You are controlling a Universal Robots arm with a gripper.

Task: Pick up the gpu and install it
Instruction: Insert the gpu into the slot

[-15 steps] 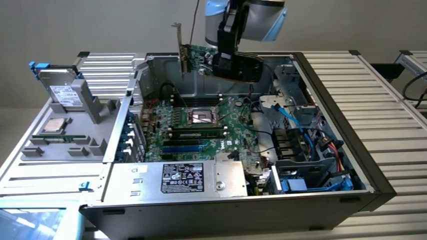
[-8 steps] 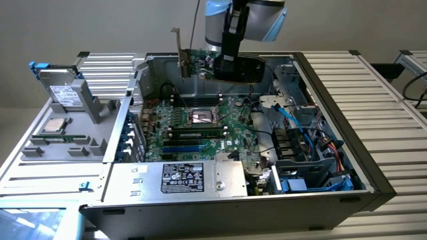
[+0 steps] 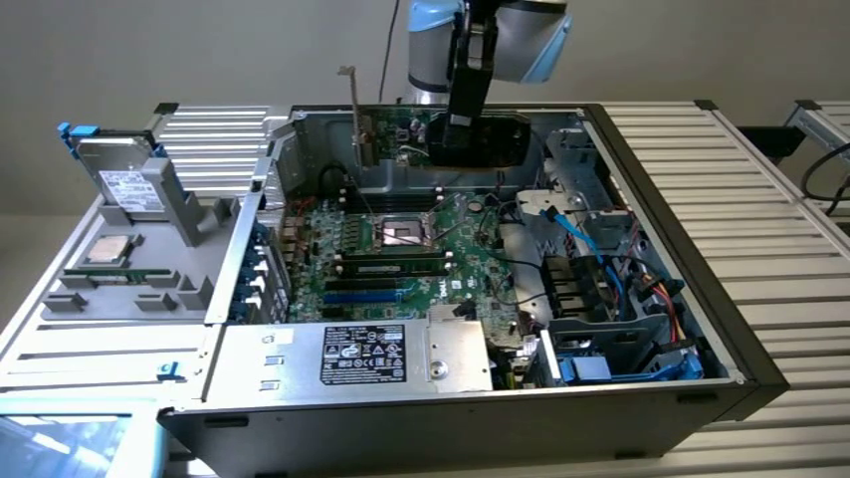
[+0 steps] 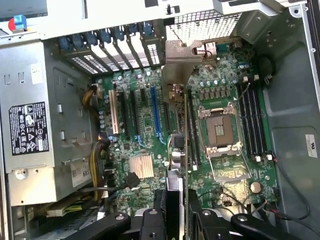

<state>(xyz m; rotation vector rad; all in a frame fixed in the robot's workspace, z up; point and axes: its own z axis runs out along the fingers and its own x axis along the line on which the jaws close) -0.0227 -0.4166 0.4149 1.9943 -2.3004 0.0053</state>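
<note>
Gripper clamped on gpu, card held edge-down above motherboard, its long axis parallel to blue slot lying just beside it.

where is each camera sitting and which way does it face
Exterior view: off the arm, above the open computer case, looking down into it; the arm shows, its gripper shut on the gpu.
Wrist view: on the wrist, looking down past the gripper and gpu at the motherboard.
Shared: gpu, motherboard, CPU socket, power supply.
</note>
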